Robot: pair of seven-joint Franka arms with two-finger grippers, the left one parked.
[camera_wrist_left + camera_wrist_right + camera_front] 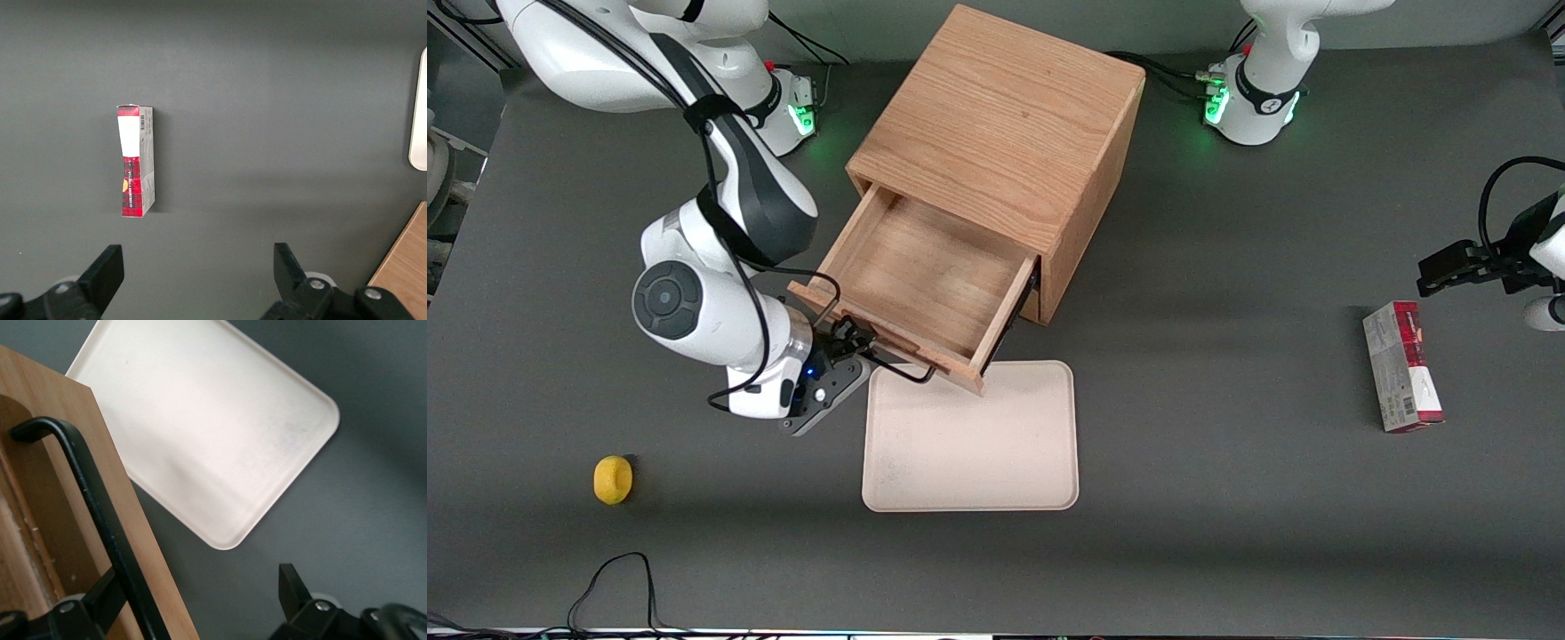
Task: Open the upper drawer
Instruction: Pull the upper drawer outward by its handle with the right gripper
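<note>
1. From the front we see the upper drawer pulled well out of the oak cabinet, its bare wooden floor showing; the right wrist view gives only its front panel edge and the thin black bar handle.
2. Our gripper sits at the drawer's front, at the end toward the working arm. In the wrist view its fingers stand spread wide, one on each side of the handle, not closed on it.
3. The drawer is light, grained oak with square corners; the handle is a slim bent metal rod.
4. Just beside the gripper lies a smooth cream tray with rounded corners; the drawer's front overhangs its edge.
5. A yellow lemon-like object lies apart from the gripper, nearer the front camera.
6. Only the parked arm's wrist shows the red box closely, on the matte grey table.
</note>
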